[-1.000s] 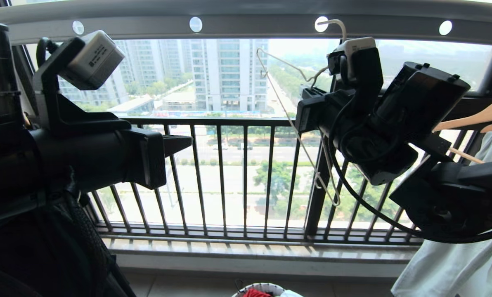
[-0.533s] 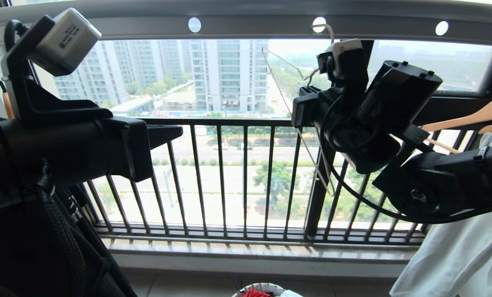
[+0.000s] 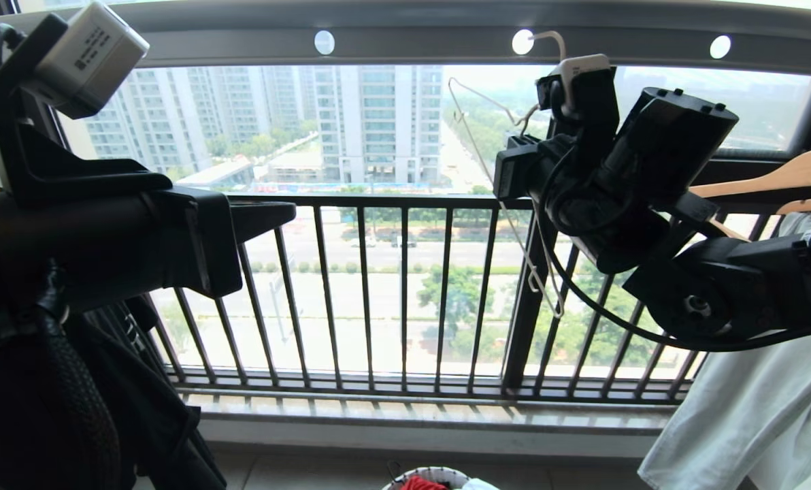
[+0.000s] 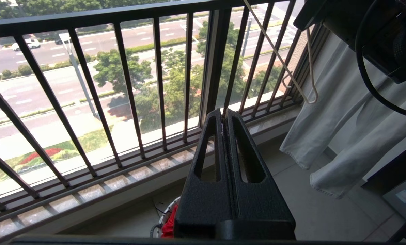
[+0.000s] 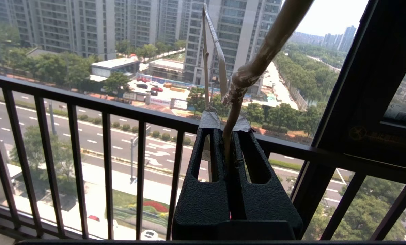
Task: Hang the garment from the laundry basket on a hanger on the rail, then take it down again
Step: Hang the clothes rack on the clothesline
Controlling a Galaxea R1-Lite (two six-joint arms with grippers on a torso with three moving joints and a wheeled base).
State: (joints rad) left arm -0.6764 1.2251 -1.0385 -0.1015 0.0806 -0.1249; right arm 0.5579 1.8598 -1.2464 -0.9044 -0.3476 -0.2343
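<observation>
Hanger on rail, bare; shirt not hung.
Right gripper [image 5: 228,136] clamps hanger [image 3: 497,204] under rail [image 3: 412,44], upper right; left gripper [image 4: 225,117] closed, empty; shirt [image 3: 420,484] in basket [image 3: 439,473], bottom centre.

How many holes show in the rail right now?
3 on the rail: one left of centre, one middle with the hanger hooked in it, one right. The left wrist camera may hide more.
</observation>
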